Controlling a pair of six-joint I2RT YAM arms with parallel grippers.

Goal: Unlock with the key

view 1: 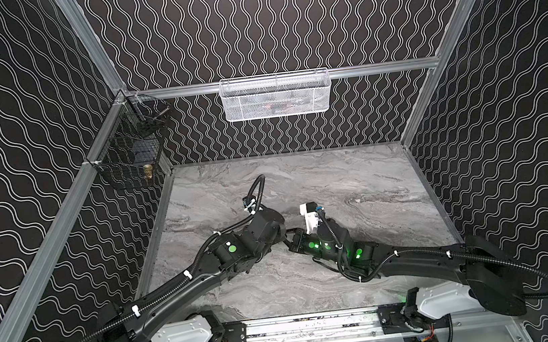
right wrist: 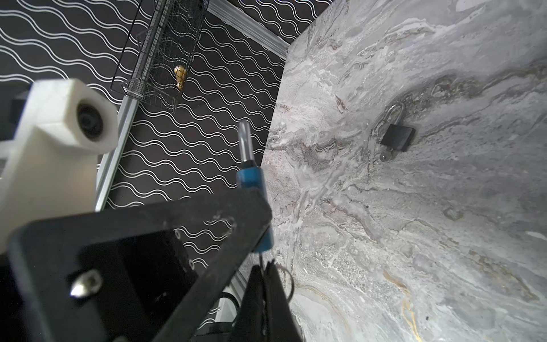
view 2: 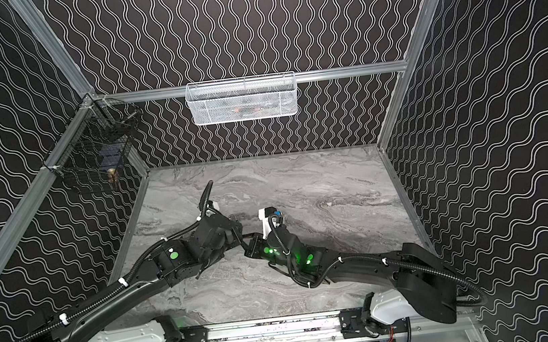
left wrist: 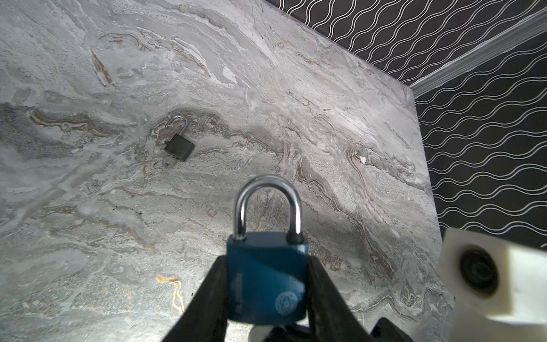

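Left gripper (left wrist: 266, 262) clamped on the body of the blue padlock (left wrist: 266, 281), shackle seated, held above the marble table (left wrist: 325, 118); right gripper (right wrist: 265, 274) pinched together right under the lock's base, a thin key ring (right wrist: 291, 281) beside it; whether the key sits between its fingers cannot be told; a black padlock (left wrist: 180, 146) lies well apart on the table.
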